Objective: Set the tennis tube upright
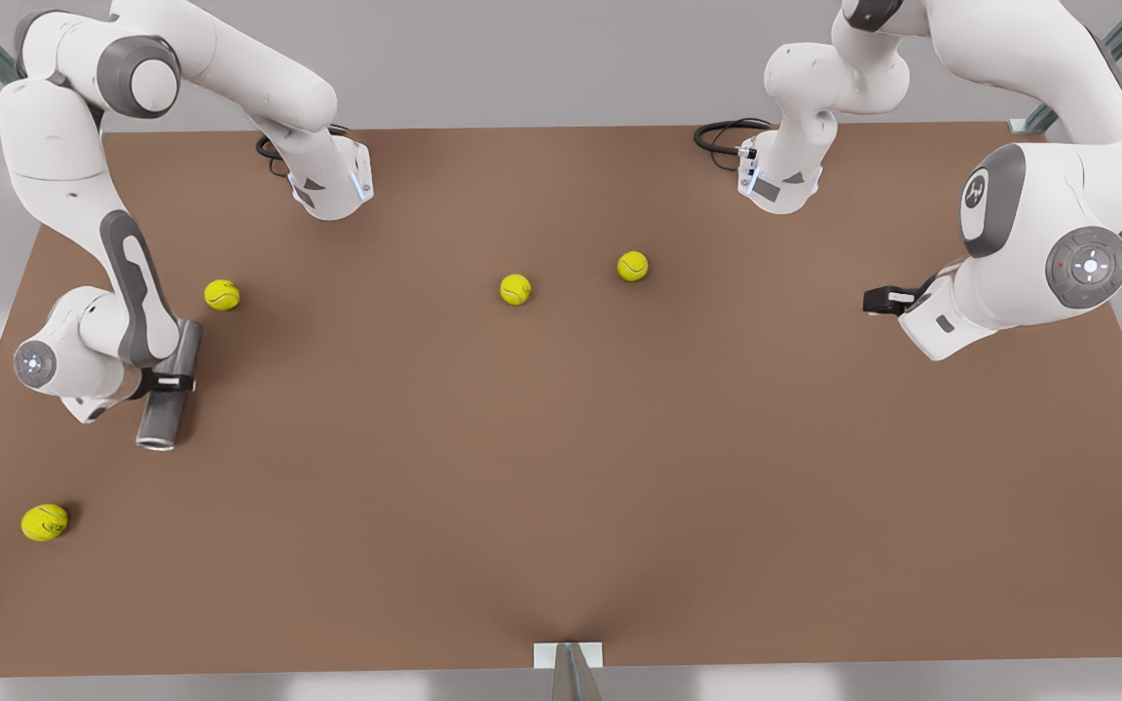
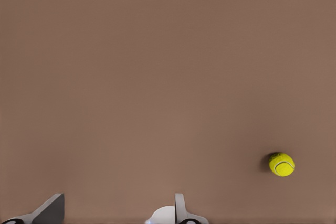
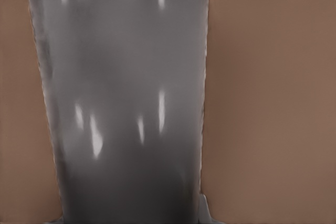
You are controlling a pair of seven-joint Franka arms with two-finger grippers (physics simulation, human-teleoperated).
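Note:
The tennis tube (image 1: 160, 419) is a grey cylinder lying flat on the brown table (image 1: 561, 467) at the front view's left, its silvery rim toward the near edge. My right gripper (image 1: 169, 383) straddles its middle with a finger against each side, shut on it. The right wrist view has the tube's grey wall (image 3: 126, 103) very close, with a fingertip (image 3: 205, 209) against its edge. My left gripper (image 1: 887, 299) waits at the front view's right, high over bare table. It is open, with its fingers (image 2: 181, 211) wide apart and nothing between them.
Several yellow-green tennis balls lie loose: one (image 1: 222, 294) just beyond the tube, one (image 1: 45, 522) near the front left corner, two (image 1: 515, 289) (image 1: 632, 266) mid-table. A ball (image 2: 282, 164) lies ahead of the left gripper. Both arm bases stand at the far edge.

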